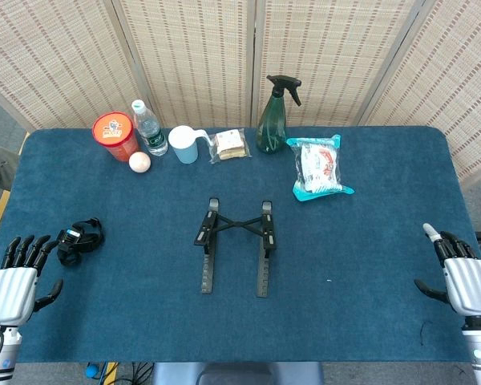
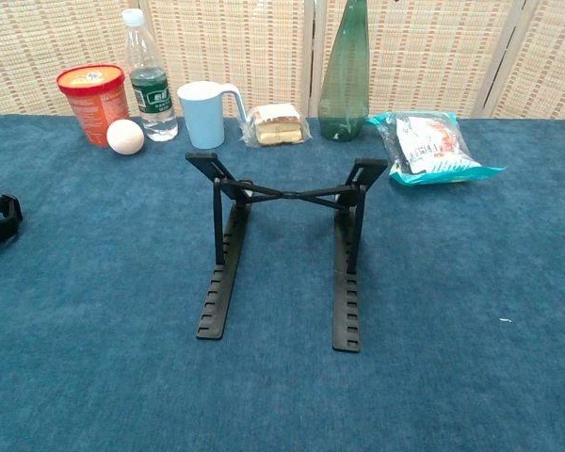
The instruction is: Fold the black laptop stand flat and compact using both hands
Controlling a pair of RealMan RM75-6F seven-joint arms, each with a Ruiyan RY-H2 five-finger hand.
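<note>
The black laptop stand (image 1: 235,241) stands unfolded in the middle of the blue table, its two notched rails running toward me and its props raised at the far end, joined by a crossed brace (image 2: 284,196). My left hand (image 1: 16,277) hovers above the table's near left edge, fingers apart and holding nothing. At the near right edge my right hand (image 1: 461,277) is likewise empty with fingers spread. Both hands are far from the stand and appear only in the head view.
A black strap-like object (image 1: 80,239) lies just beyond my left hand. Along the far edge stand a red tub (image 1: 115,135), a water bottle (image 1: 147,127), an egg (image 1: 139,161), a light-blue cup (image 1: 184,144), a wrapped sandwich (image 1: 230,144), a green spray bottle (image 1: 273,116) and a snack bag (image 1: 319,167).
</note>
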